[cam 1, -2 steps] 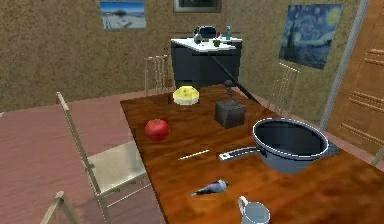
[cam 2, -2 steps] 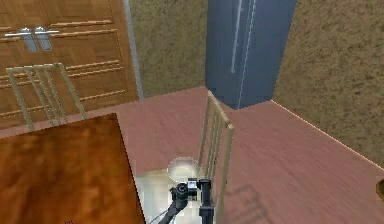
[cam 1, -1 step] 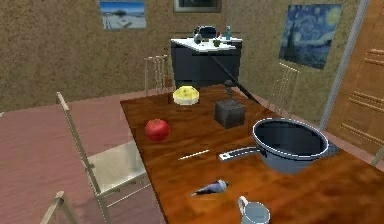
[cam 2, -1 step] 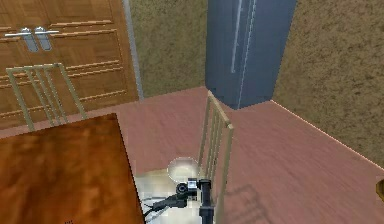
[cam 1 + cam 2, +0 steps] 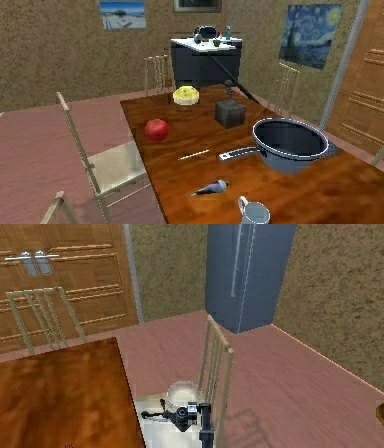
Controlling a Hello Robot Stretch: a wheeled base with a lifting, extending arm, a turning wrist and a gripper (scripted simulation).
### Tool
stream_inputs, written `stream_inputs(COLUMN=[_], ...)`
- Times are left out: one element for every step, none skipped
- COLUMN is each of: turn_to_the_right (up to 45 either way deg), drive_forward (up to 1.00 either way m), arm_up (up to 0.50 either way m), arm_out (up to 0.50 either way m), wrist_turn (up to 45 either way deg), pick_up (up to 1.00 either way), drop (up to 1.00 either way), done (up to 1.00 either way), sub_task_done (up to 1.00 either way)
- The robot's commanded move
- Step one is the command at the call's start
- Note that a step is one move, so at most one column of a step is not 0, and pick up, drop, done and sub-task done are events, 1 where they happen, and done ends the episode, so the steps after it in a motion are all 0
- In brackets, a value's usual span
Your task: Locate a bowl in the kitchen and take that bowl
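On the long wooden table a pale round thing with a yellow top sits near the far end. A large dark round pan with a handle stands at the forward view's right. In the arm side view my gripper shows at the bottom edge, with the dark arm just right of it. It lies over a pale chair seat. A pale rounded blob sits right above it. I cannot tell whether the gripper holds anything.
A red round fruit, a dark box, a knife and a mug lie on the table. Chairs ring it. A dark counter stands behind. A grey-blue fridge and wooden doors line the wall.
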Motion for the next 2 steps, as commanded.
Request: stream_inputs(turn_to_the_right=[0.0,0.0], drive_forward=[0.00,0.00], arm_up=[0.00,-0.08], arm_out=[0.00,0.00], wrist_turn=[36.0,0.0], pick_up=[0.00,0.00], drop=[0.00,0.00], done=[0.00,0.00], sub_task_done=[0.00,0.00])
